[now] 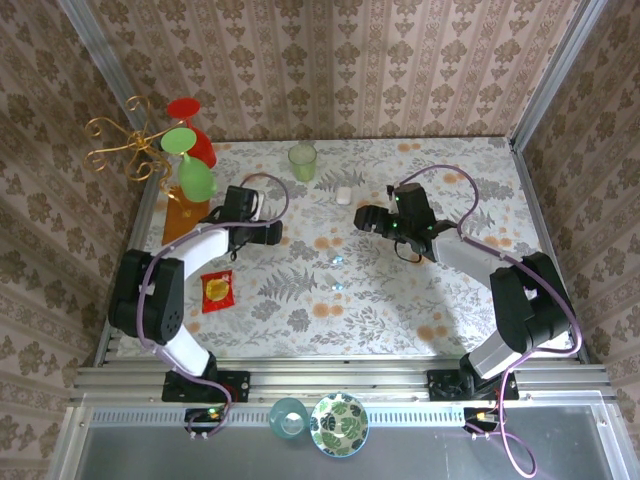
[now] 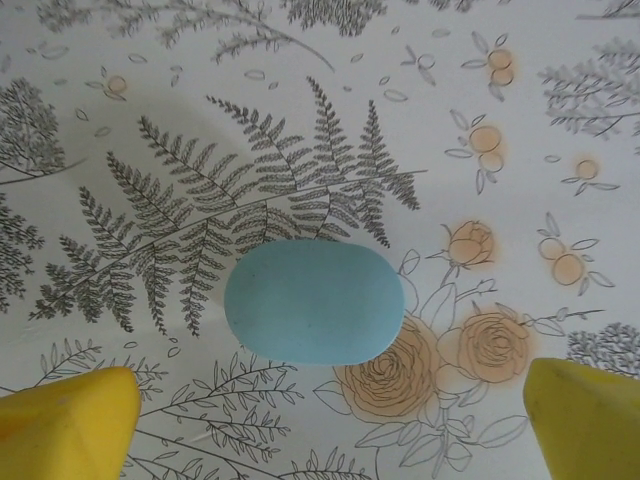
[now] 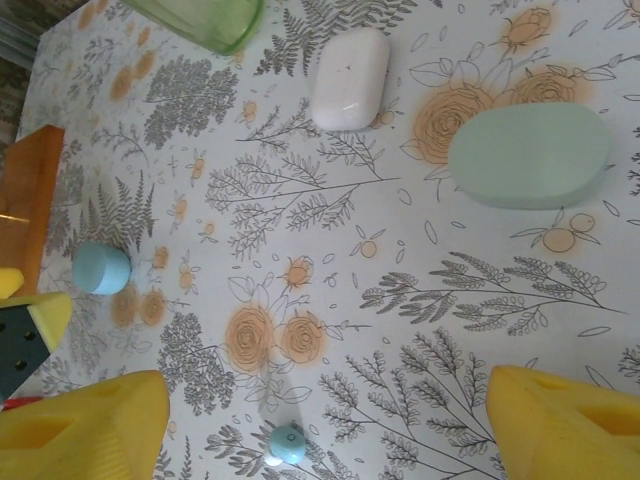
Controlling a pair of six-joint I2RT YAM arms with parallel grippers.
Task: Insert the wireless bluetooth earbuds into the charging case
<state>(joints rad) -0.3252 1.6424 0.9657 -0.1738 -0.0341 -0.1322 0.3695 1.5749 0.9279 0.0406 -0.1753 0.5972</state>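
Our left gripper [image 2: 335, 392] hovers spread over the blue case [image 2: 312, 303], likely to steady it. Our right gripper [image 3: 322, 412], also spread, hangs over a light blue earbud [image 3: 287, 443] mid-table, seemingly to pinch it.

Looks like a robot test cell dressed up as a home, not a lived-in room. Walled on three sides with flat panels of beige damask wallpaper [image 1: 330, 60], joined at the corners by bare metal posts [image 1: 84, 42]. Floored by a tabletop [image 1: 300, 310] under a cloth printed with ferns and orange roses. Bolted to a slotted aluminium rail [image 1: 340, 380] at the near edge: a left arm [image 1: 155, 295] and a right arm [image 1: 530, 300], both trailing looped cables. Dotted with household props: a gold wire stand [image 1: 108, 150], red and green cups [image 1: 196, 180], a green tumbler [image 1: 302, 160], a leaf-patterned plate [image 1: 339, 424] and a teal cup [image 1: 289, 416] on the front ledge.
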